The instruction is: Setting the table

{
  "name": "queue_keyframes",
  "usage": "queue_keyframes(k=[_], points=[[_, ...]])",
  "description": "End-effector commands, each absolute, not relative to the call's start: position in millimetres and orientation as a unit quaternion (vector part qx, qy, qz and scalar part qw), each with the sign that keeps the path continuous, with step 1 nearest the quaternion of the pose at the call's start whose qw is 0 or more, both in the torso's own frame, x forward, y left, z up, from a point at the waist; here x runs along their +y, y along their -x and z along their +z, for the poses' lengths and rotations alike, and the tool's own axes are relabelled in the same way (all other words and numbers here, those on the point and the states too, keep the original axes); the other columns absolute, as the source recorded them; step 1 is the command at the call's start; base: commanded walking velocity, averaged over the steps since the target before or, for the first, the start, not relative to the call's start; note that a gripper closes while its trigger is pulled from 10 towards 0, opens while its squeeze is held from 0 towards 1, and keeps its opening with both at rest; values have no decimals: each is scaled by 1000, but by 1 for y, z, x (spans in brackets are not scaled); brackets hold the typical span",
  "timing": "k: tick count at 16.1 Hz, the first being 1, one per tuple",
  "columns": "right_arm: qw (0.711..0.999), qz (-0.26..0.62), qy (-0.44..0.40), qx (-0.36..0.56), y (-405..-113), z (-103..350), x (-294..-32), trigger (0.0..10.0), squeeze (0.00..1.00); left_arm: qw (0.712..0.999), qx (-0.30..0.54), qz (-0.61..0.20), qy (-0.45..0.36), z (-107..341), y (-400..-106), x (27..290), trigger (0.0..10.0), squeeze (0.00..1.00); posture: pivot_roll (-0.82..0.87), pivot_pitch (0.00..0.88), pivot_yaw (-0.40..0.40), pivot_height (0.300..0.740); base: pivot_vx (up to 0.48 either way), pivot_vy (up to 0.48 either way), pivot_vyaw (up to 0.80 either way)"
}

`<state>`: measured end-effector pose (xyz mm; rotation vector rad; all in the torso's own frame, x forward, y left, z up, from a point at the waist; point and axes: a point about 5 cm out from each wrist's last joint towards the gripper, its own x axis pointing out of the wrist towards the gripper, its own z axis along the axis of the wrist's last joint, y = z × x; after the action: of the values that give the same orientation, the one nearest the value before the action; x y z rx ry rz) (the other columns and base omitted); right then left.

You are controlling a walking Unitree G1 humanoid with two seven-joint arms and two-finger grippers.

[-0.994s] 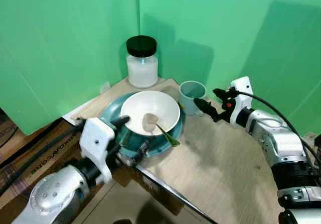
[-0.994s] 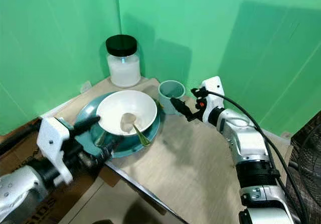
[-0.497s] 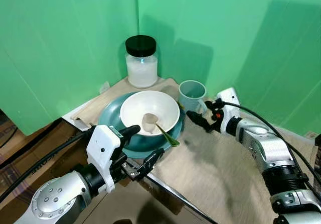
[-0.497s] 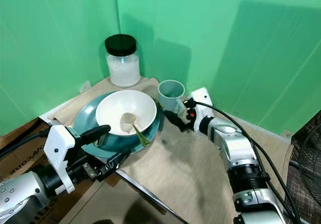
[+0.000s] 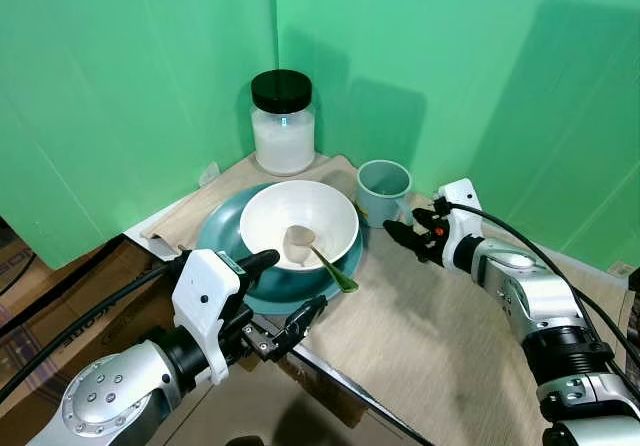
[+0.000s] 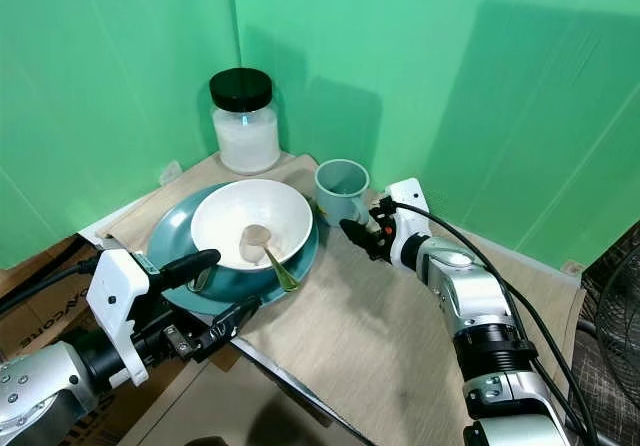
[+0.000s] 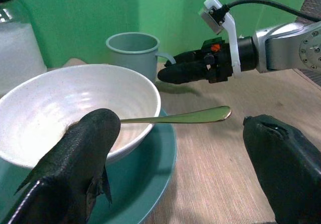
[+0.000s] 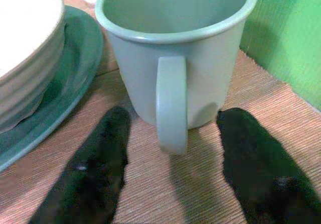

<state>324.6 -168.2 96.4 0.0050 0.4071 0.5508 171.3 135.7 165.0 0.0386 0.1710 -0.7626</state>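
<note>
A white bowl (image 5: 300, 221) rests on a teal plate (image 5: 222, 234), and a gold spoon (image 5: 331, 269) leans in the bowl with its handle over the rim. To their right stands a pale green mug (image 5: 384, 190). My left gripper (image 5: 285, 288) is open at the plate's near edge, its fingers (image 7: 80, 153) apart and holding nothing. My right gripper (image 5: 398, 234) is low on the table just right of the mug. It is open, its fingers (image 8: 95, 169) lying on either side of the mug handle (image 8: 171, 103), with a gap between them and the handle.
A black-lidded glass jar (image 5: 282, 121) of white contents stands behind the plate in the corner of the green screens. The wooden tabletop (image 5: 450, 336) runs on to the right. Its front edge passes under my left gripper, with cardboard (image 5: 60, 296) below at the left.
My left gripper drew back from the plate's edge toward the table's front. My right gripper came down from above the table to lie low beside the mug.
</note>
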Motion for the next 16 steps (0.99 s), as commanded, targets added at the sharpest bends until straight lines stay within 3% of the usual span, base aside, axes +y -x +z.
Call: queue_keyframes(k=[1, 16], points=[[946, 268, -3, 182, -330, 104, -167, 0, 0, 925, 78, -371, -25, 168, -170, 136, 10000, 0, 139, 0, -6, 740, 0, 0, 0], [950, 271, 9, 156, -330, 116, -167, 0, 0, 925, 75, -370, -32, 169, -172, 137, 10000, 0, 130, 0, 2, 740, 0, 0, 0]])
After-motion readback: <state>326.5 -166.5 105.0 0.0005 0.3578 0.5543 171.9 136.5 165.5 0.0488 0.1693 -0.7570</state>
